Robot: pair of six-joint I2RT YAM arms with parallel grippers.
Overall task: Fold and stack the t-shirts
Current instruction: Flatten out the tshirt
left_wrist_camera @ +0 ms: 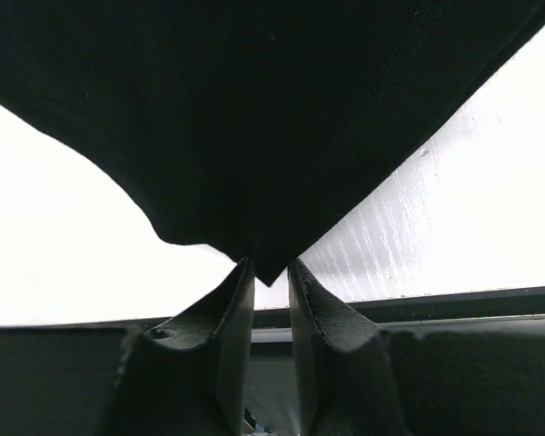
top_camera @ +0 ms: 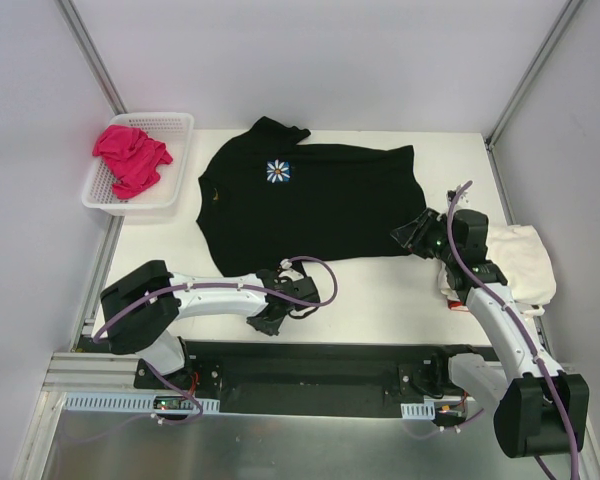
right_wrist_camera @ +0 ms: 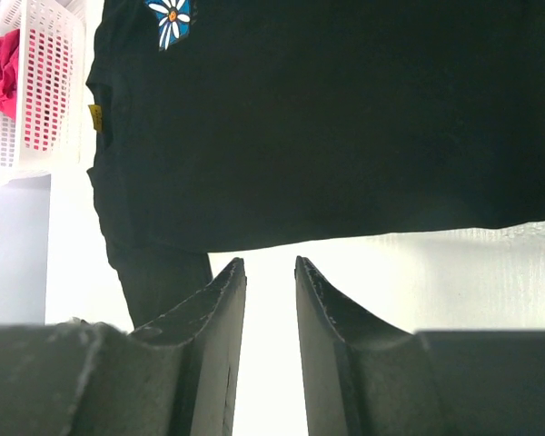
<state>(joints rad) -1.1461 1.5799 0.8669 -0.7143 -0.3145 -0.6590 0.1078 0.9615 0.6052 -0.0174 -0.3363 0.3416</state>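
**Black soft-cloth t-shirt with a white daisy on a blue patch (top_camera: 310, 210), spread flat on the white table (top_camera: 380, 290), a gripper at each near corner.**

The left gripper (left_wrist_camera: 271, 268) has its jaws drawn narrow, with a corner of the shirt's sleeve dipping between the tips; whether they actually pinch it is hard to tell. The right gripper (right_wrist_camera: 270, 263) stands slightly parted and holds nothing, just short of the hem. A bright pink t-shirt (top_camera: 130, 155) lies crumpled in the white plastic mesh basket (top_camera: 175, 118) at far left. Cream-white t-shirts (top_camera: 525, 260) are bunched at the right edge.
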